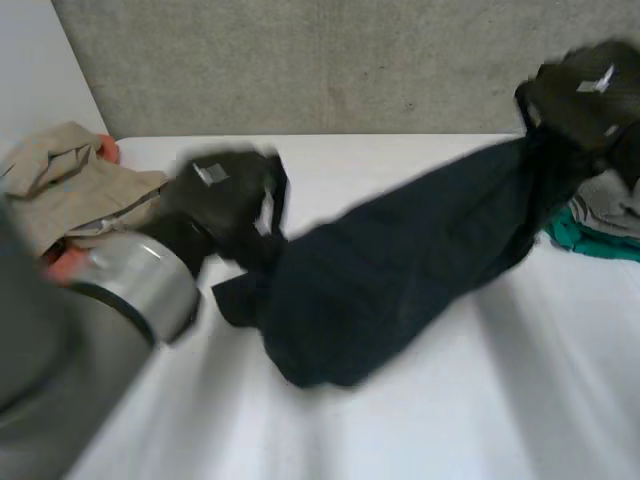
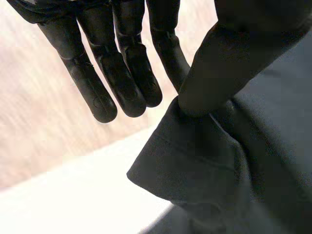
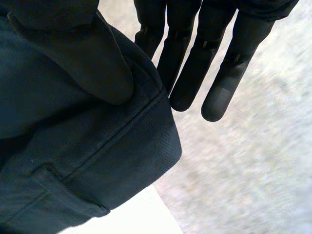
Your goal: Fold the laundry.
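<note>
The dark garment [image 1: 400, 270] is stretched between both hands, long axis running from the low left hand [image 1: 225, 200] at near left to the raised right hand [image 1: 585, 90] at far right, slack sagging to the counter [image 1: 480, 400]. Each thumb pinches a hemmed end against straight fingers [image 2: 122, 83].

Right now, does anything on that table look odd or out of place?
Only the dark garment: it hangs slanted, the right hand pinching one end high, the left hand the other end low. A beige pile and a grey-teal pile lie beside it.
</note>
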You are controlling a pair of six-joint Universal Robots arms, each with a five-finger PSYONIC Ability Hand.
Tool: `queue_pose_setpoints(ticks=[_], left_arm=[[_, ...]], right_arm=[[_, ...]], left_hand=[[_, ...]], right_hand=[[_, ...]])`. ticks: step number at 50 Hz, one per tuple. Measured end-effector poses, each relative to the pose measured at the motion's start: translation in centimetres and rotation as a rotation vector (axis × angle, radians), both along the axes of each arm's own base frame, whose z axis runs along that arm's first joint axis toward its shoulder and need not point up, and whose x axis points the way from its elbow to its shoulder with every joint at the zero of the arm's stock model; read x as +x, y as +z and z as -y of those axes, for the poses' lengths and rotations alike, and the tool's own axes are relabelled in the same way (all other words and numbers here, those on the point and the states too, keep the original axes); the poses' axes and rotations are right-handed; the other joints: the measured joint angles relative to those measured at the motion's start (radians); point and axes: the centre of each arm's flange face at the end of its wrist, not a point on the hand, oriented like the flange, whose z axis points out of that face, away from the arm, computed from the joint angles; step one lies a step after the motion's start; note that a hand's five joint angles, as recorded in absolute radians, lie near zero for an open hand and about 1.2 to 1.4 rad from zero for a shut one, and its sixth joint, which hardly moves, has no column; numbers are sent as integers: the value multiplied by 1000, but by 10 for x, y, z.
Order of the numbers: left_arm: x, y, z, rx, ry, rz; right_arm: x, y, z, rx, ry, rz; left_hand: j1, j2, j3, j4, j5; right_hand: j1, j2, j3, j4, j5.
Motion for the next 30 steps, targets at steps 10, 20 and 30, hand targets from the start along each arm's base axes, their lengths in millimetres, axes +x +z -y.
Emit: queue_pose_setpoints(ticks=[10, 20, 30], left_arm=[[40, 126, -10, -346, 87, -218], [51, 156, 31, -431, 192, -252], [21, 63, 131, -228, 239, -82]], right_arm=[[-7, 92, -36, -238, 2, 72], [-2, 90, -18, -158, 6, 69], [31, 11, 54, 70, 36, 31]], left_hand=[[0, 1, 3, 4, 0], [0, 1, 4, 4, 0], [0, 1, 5, 4, 0]], right_hand=[[0, 0, 9, 1, 8], [0, 0, 9, 1, 12], [0, 8, 9, 1, 13]])
